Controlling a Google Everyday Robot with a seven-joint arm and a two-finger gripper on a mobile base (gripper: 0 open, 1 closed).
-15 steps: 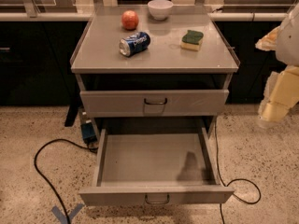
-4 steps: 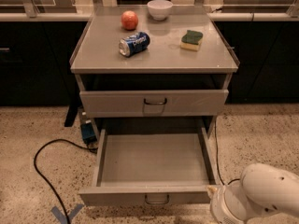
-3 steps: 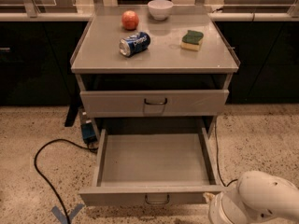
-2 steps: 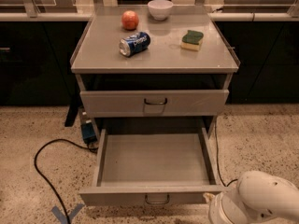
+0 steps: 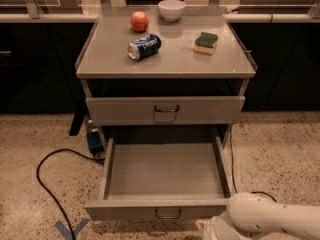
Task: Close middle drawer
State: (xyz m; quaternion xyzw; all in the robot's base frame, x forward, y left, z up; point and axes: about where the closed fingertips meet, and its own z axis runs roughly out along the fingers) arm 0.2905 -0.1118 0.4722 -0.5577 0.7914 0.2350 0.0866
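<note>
The middle drawer [image 5: 165, 171] is pulled far out of the grey cabinet and is empty. Its low front panel [image 5: 125, 210] faces me, with a small dark wire loop handle [image 5: 167, 214] at centre. My white arm [image 5: 270, 220] comes in at the bottom right. The gripper [image 5: 206, 229] sits at the frame's bottom edge, just right of the handle and close to the front panel. Most of it is cut off by the frame.
A taller-fronted drawer [image 5: 165, 110] above is shut. On the cabinet top [image 5: 170, 59] lie a blue can [image 5: 144, 46], a red apple [image 5: 139, 21], a white bowl [image 5: 171, 9] and a green sponge [image 5: 206, 42]. A black cable [image 5: 45, 184] loops on the floor at left.
The arm has swung from the right side down to the lower right and edged left toward the drawer front. The drawer has not moved.
</note>
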